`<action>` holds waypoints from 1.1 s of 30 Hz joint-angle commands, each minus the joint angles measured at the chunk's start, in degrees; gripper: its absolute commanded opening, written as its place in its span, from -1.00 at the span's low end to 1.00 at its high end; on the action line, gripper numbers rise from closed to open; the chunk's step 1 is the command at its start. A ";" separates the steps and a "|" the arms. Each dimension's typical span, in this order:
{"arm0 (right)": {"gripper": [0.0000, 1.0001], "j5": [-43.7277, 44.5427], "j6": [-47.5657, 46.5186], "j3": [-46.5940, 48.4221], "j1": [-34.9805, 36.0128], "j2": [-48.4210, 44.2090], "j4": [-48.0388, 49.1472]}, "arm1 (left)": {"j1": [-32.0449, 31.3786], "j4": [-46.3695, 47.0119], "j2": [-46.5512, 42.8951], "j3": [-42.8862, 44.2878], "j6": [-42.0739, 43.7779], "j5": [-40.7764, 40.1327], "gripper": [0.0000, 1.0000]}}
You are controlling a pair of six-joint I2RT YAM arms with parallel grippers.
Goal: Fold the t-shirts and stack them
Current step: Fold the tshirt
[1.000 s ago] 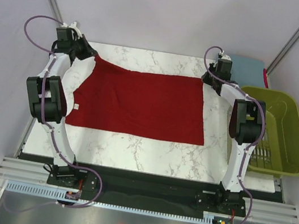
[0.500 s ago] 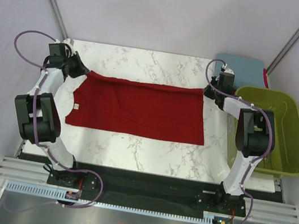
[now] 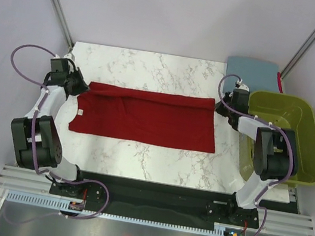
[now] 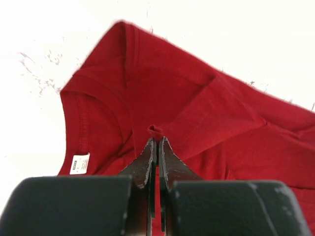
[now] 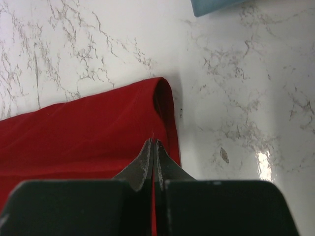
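Top external: dark red t-shirt (image 3: 145, 117) folded lengthwise, left tool (image 3: 83, 86) and right tool (image 3: 220, 100) pinching its ends.

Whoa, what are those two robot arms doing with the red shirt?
They're folding it. The left gripper and right gripper are each shut on an end of the dark red t-shirt, where the cloth is doubled over on the marble table. A blue-grey t-shirt lies at the far right corner, beyond the green basket.
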 commanded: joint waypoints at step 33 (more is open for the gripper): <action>-1.00 0.28 1.64 -10.13 -0.09 -4.89 2.85 | 0.35 -5.00 -4.93 -6.74 0.29 -11.38 -0.95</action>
